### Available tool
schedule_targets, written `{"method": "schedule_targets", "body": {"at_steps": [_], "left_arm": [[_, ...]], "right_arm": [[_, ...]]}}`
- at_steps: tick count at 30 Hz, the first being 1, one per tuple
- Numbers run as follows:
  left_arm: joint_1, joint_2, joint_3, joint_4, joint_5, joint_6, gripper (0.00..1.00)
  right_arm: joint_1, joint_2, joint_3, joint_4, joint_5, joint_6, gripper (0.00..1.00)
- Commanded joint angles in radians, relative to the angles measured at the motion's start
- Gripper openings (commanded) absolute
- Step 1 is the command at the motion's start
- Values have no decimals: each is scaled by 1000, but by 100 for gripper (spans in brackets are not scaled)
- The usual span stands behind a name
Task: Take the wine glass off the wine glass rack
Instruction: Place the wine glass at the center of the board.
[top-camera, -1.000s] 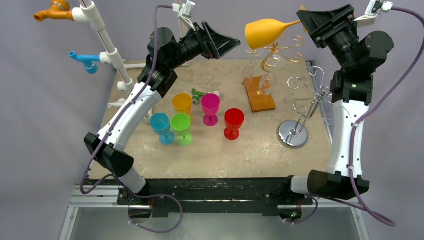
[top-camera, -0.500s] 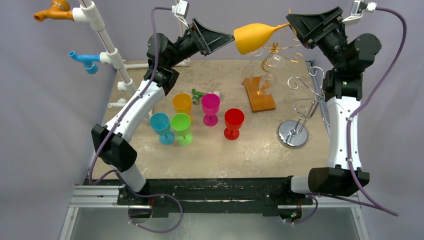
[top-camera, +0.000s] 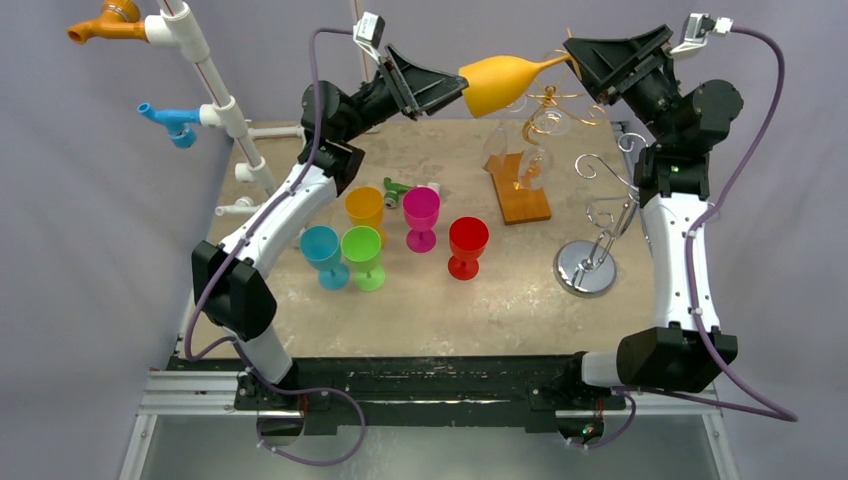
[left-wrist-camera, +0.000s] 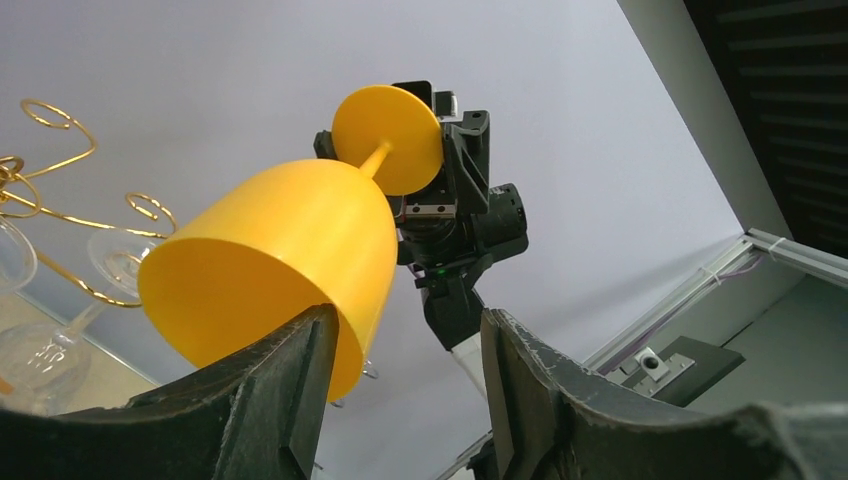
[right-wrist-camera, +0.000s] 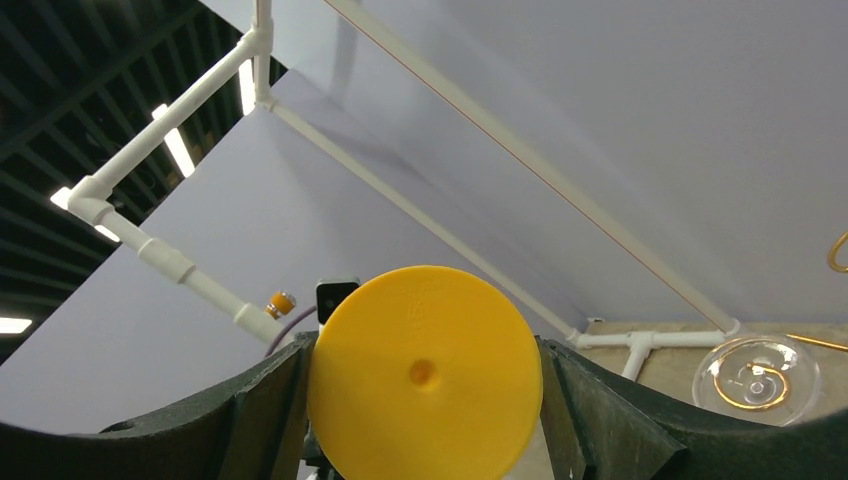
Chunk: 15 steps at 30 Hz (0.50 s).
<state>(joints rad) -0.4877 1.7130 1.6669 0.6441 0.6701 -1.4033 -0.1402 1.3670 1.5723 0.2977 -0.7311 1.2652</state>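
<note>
Jaws of the right gripper pinch the yellow wine glass by its foot, just left of the gold rack; left gripper jaws gape at its rim.

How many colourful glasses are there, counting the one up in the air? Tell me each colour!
yellow glass: 1 (held up in the air)
orange glass: 1
pink glass: 1
red glass: 1
green glass: 1
blue glass: 1
Total: 6
</note>
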Motion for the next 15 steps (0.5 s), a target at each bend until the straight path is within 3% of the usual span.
{"method": "schedule_targets", "body": {"at_steps": [1,9,15], "left_arm": [[-21,-9,7,70,7,-42,57],[-56,-9,14,23,-8,-36,41],[-87,-24,19,-32,-28,4,8]], "right_arm": [[11,-31,-29,101,-26,35,63],[17,-51,-65,132,-37,45,63],[17,-95,-128,138,-48,39,68]]}}
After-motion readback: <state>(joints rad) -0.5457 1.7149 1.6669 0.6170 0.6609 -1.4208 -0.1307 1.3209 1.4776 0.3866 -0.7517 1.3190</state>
